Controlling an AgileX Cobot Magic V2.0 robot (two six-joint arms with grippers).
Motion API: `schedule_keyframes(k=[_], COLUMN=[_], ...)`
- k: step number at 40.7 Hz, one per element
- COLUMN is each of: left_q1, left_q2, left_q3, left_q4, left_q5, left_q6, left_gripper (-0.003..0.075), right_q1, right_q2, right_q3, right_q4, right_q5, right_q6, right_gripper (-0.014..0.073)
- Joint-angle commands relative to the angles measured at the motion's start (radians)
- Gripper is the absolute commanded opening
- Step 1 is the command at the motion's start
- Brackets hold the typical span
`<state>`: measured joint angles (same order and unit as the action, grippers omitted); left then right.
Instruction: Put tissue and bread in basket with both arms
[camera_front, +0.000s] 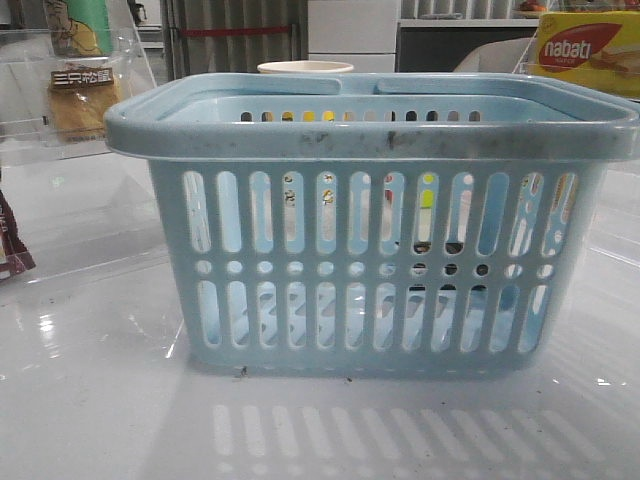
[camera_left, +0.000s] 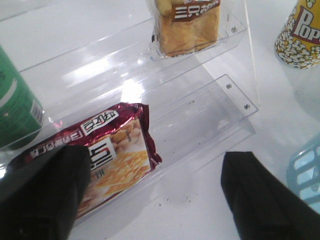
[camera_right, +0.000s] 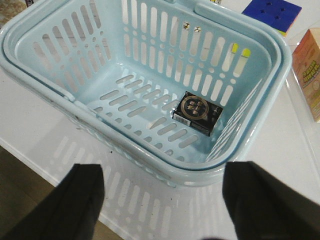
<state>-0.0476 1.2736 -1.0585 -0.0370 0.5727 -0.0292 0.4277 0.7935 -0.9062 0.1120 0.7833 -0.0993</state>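
One bread pack (camera_left: 189, 26), likely light, soft and slippery, sits on the clear shelf (camera_left: 200, 107); grip its sides gently with the wide-open, empty left gripper (camera_left: 160, 192).

The basket (camera_front: 370, 290), light blue, slotted and smudged along its thick rim, is set upright on the tabletop (camera_front: 90, 410); a small dark packet (camera_right: 197, 114) is seen lying on its floor. The bread (camera_front: 82, 98), golden-brown in clear plastic with a dark label band, is stood upright on a clear shelf at ten o'clock from the basket.
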Motion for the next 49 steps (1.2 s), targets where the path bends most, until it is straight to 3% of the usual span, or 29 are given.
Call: schedule_keyframes(k=[1, 23, 49], left_q1=[-0.008, -0.008, -0.008], left_q2=[0.058, 0.393, 0.554], left_q3=[-0.099, -0.332, -0.356], left_q4=[-0.052, -0.345, -0.386], left_q5=[-0.080, -0.358, -0.530], left_q6=[-0.003, -0.003, -0.003], left_gripper=[0.0581, 0.0581, 0.0581], right_q1=[0.000, 0.000, 0.000], right_q2=[-0.008, -0.008, -0.008], right_q3=[-0.027, -0.027, -0.027], right_q4=[-0.001, -0.001, -0.001], right_q5=[-0.069, -0.069, -0.069], right_q6=[-0.013, -0.013, -0.013], right_gripper=[0.0593, 0.0593, 0.0593])
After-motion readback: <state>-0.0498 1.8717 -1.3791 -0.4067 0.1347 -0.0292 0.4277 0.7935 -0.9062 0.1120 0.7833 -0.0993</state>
